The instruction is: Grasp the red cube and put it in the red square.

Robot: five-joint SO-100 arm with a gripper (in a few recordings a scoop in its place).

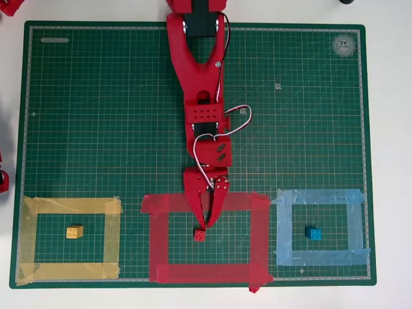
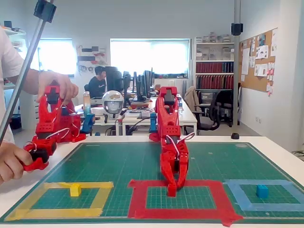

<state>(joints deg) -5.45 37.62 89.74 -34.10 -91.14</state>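
We see the gripper (image 1: 205,222) nearly closed, its tips touching the red cube (image 1: 200,235) inside the red square (image 1: 259,238); a firm grip we cannot confirm.

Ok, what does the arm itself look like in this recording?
The arm is all bright red plastic, made of blocky segments with dark motors showing between the shells near its base. Thin white and black cables loop loosely along the wrist. The gripper is also red, with two slim fingers tapering to points. No markings are readable.

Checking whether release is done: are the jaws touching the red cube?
Cannot tell. In the overhead view the gripper tips meet the red cube with no visible gap; the fixed view shows the cube at the gripper tips.
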